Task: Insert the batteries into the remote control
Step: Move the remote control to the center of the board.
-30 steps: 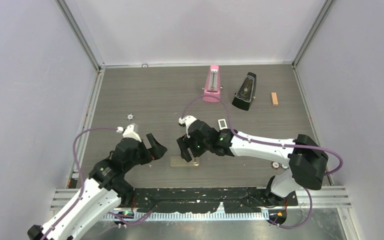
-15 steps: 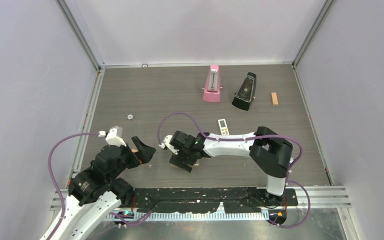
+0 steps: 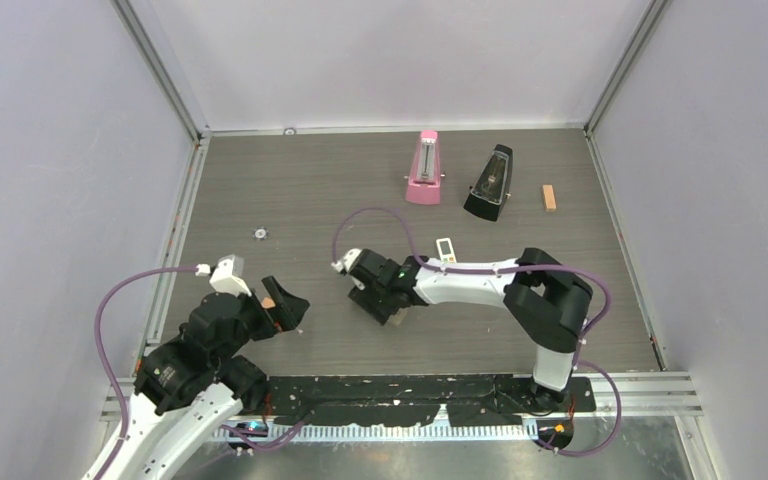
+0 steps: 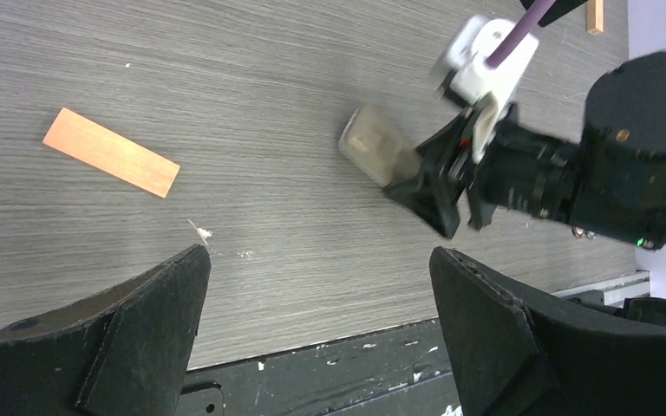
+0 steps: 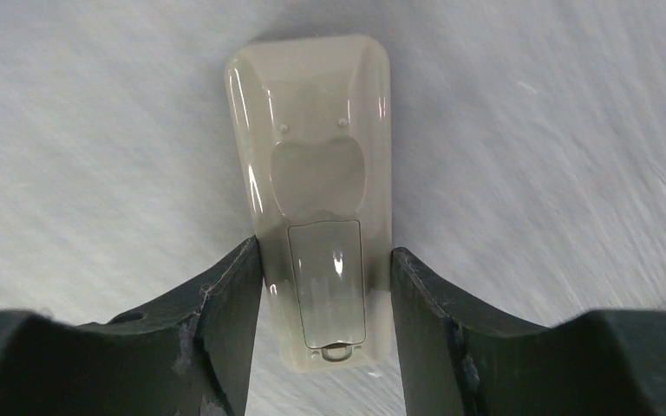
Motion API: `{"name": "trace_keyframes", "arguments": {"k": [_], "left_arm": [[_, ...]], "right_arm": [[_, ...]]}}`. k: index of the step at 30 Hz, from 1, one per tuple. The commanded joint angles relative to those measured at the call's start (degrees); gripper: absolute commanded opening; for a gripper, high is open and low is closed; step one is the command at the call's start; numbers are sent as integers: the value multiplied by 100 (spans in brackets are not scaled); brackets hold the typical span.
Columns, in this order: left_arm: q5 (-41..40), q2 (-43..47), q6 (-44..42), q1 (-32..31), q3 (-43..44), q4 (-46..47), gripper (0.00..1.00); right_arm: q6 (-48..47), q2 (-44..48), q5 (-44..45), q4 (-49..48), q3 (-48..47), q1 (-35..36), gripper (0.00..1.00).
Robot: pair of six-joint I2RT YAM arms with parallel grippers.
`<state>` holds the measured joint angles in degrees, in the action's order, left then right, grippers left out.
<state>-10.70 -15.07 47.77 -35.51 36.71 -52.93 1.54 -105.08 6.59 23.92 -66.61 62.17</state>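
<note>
The remote control [image 5: 321, 199] lies back up, grey-beige, with its closed battery cover [image 5: 328, 282] between my right gripper's [image 5: 325, 295] jaws. Both jaws press its long sides, so the gripper is shut on it. The left wrist view shows the remote's free end [image 4: 373, 152] sticking out of the right gripper [image 4: 438, 186], just above the table. From above, the right gripper [image 3: 385, 300] hides most of the remote. My left gripper [image 3: 285, 305] stands wide open and holds nothing [image 4: 321, 286], to the left of the remote. The batteries are out of view.
An orange block [image 4: 111, 152] lies on the table near my left gripper. A small white remote [image 3: 445, 249] lies behind the right arm. A pink metronome [image 3: 423, 168], a black metronome [image 3: 490, 182] and another orange block [image 3: 549, 197] stand at the back. A small round part [image 3: 259, 234] lies at the left.
The right gripper came down over the remote lying on the table and closed on its sides, shifting it slightly away from the near edge. The left arm moved slightly up and to the left and stayed open.
</note>
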Motion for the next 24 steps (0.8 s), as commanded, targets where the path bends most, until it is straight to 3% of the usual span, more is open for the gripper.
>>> {"name": "trace_keyframes", "arguments": {"k": [1,8,17,21,24], "left_arm": [[8,74,-32,10,239,28,100],[25,-32,-18,17,377,-115,100],[231,-547,4,16,574,-310,100],[310,-774,21,9,648,-400,100],[400,-889,31,14,698,-448,100]], "right_arm": [[1164,676,1087,-190,383,-574,29],[2178,779,1599,-45,598,-1191,30],[2653,541,1224,51,571,-1403,40],[2803,504,1330,204,514,-1434,52],[2844,654,1447,285,498,-1431,69]]}}
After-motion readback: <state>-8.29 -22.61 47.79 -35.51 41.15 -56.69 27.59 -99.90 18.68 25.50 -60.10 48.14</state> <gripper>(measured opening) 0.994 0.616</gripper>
